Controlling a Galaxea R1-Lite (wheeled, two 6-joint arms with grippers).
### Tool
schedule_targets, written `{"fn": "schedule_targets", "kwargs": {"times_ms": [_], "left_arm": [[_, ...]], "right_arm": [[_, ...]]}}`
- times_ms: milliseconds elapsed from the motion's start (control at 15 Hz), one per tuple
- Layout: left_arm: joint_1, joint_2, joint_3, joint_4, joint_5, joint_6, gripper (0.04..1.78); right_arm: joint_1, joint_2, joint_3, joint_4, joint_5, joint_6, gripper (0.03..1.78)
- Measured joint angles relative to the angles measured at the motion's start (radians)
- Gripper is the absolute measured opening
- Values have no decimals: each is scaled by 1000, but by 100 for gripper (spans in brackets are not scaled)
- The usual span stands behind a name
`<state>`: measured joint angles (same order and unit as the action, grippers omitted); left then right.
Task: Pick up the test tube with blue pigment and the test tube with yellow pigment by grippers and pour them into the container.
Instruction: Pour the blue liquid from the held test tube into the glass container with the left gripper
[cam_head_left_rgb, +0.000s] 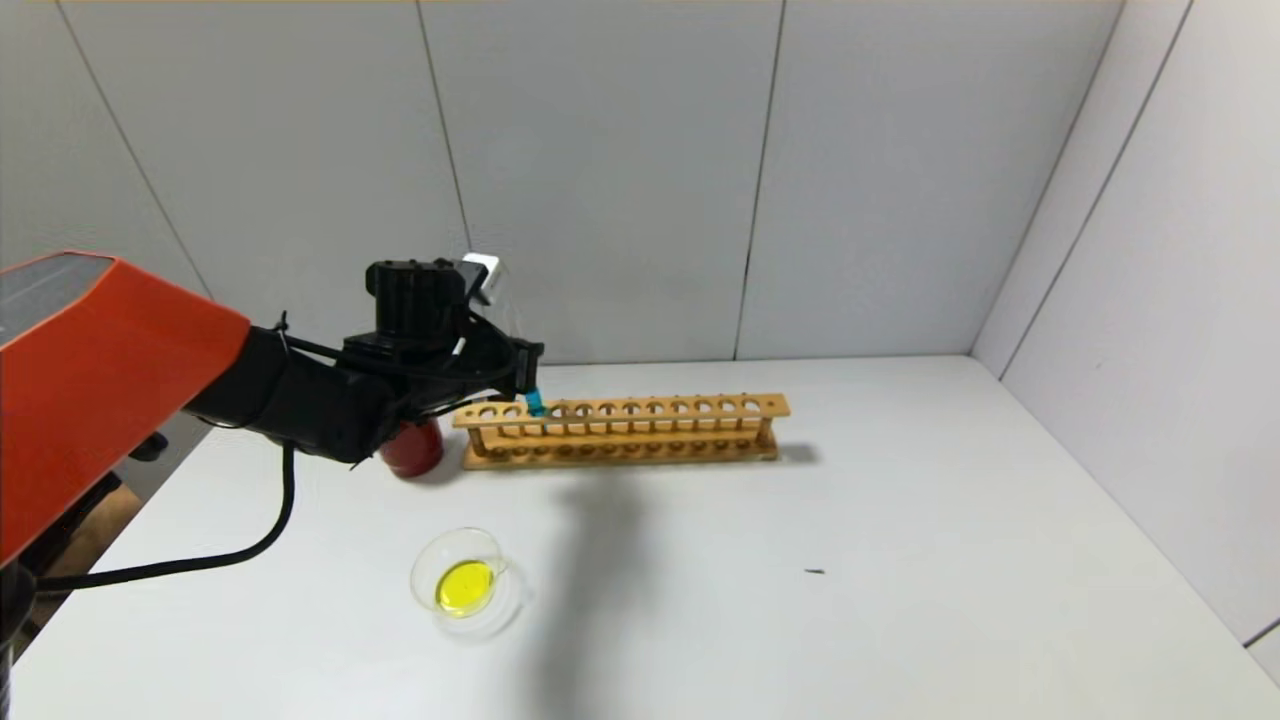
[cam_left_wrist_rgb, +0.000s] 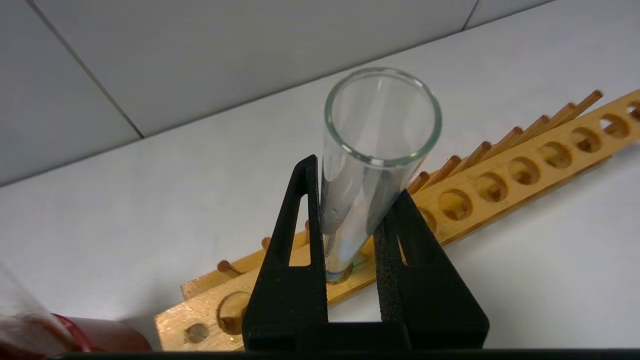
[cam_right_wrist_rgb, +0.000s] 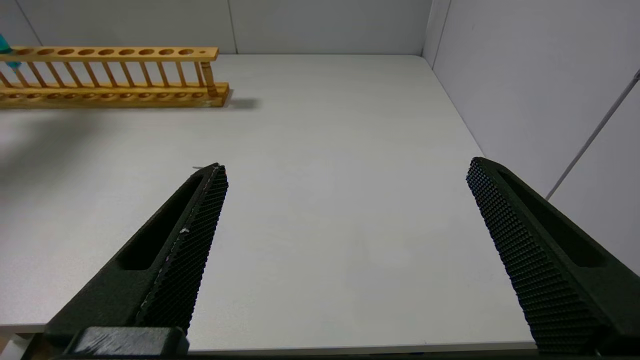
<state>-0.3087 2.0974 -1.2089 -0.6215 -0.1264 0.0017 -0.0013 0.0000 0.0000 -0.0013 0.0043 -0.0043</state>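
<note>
Blue-pigment tube (cam_left_wrist_rgb: 367, 170) — clamped in left end effector (cam_left_wrist_rgb: 350, 225).

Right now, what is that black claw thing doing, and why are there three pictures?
It is a robot with two arms. One picture comes from its head, the other two from cameras on its wrists. The left gripper, a black claw, is shut on the test tube with blue pigment, which it is lifting out of the wooden rack. On the white table there is also the container, a glass dish holding yellow liquid, and a red cup beside the rack. The right gripper hangs open over the bare table, holding nothing.
</note>
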Motion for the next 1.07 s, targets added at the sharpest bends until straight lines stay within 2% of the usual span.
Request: {"fn": "schedule_targets", "kwargs": {"times_ms": [400, 600, 800, 1067], "left_arm": [[-2, -124, -96, 145, -1, 62, 32], [3, -217, -58, 252, -3, 155, 32], [18, -302, 86, 320, 3, 381, 32], [108, -345, 318, 135, 3, 819, 32]], "right_arm": [[0, 0, 0, 0, 0, 0, 175], [0, 0, 0, 0, 0, 0, 175], [0, 0, 0, 0, 0, 0, 175], [0, 0, 0, 0, 0, 0, 175]]}}
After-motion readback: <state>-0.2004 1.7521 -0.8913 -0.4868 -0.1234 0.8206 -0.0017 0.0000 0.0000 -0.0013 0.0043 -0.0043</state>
